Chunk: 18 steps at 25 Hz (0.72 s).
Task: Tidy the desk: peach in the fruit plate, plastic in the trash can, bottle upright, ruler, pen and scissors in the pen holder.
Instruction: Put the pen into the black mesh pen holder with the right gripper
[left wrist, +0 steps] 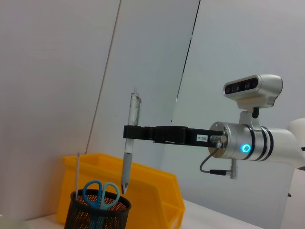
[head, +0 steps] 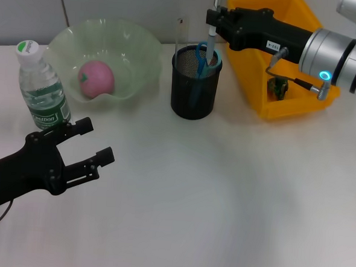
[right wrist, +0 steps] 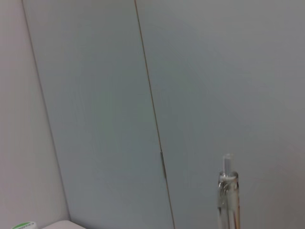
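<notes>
While the pen (left wrist: 129,143) hung upright in the right claw (head: 213,19), its tip sat just above the rim of the black mesh pen holder (head: 195,83), so it wasn't dropped in yet. That claw was clamped on the pen's barrel, right over the holder. Directly below it, inside the holder, were the blue-handled scissors (head: 203,53) and the clear ruler (head: 180,34), poking up at the far rim. Just behind and beside that claw sat the yellow trash can (head: 261,99) with a bit of something green in it, couldn't tell what exactly. On the other side of the holder was the pale green fruit plate (head: 135,46) with the pink peach (head: 97,78) in it. The bottle (head: 40,87) stood upright with its cap on, right next to the left claw (head: 86,146), which hovered low over the white bench (head: 222,197) with its fingers spread, gripping nothing.
</notes>
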Each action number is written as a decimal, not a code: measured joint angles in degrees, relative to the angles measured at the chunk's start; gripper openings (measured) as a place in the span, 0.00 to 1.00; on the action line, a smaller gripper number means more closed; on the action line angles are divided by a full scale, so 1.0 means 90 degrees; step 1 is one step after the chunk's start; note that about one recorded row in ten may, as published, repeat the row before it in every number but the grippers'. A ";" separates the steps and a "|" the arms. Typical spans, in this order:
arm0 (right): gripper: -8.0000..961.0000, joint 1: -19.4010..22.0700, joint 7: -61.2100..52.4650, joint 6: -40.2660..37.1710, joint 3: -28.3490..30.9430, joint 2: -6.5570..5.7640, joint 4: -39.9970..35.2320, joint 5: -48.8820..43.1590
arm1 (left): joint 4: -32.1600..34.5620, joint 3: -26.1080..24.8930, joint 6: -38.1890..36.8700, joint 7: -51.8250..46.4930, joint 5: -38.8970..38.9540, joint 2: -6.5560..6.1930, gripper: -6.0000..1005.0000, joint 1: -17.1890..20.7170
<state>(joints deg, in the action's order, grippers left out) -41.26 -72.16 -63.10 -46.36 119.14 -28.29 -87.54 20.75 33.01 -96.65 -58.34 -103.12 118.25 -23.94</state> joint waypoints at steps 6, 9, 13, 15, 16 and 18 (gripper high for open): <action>0.14 -0.0193 0.0052 0.0271 -0.0021 0.0012 0.0207 0.0005 | -0.0125 -0.0005 -0.0003 -0.0016 0.0003 0.0006 0.83 0.0028; 0.14 -0.0287 0.0176 0.0399 -0.0055 0.0021 0.0356 0.0007 | -0.0154 -0.0006 -0.0003 0.0019 0.0003 0.0014 0.83 0.0045; 0.14 -0.0415 0.0347 0.0470 -0.0058 0.0029 0.0604 0.0010 | -0.0224 -0.0005 -0.0008 0.0034 0.0005 0.0018 0.83 0.0053; 0.14 -0.0441 0.0390 0.0529 -0.0058 0.0029 0.0658 0.0010 | -0.0230 -0.0006 -0.0035 0.0035 0.0009 0.0018 0.83 0.0070; 0.14 -0.0450 0.0408 0.0586 -0.0058 0.0033 0.0667 0.0011 | -0.0231 -0.0005 -0.0051 0.0037 0.0011 0.0019 0.83 0.0085; 0.14 -0.0467 0.0418 0.0688 -0.0062 0.0040 0.0675 0.0011 | -0.0232 -0.0005 -0.0097 0.0041 0.0031 0.0021 0.83 0.0116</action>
<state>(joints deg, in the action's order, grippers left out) -45.46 -68.40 -56.91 -46.92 119.50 -22.22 -87.44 18.66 32.96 -97.53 -57.97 -102.84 118.45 -22.90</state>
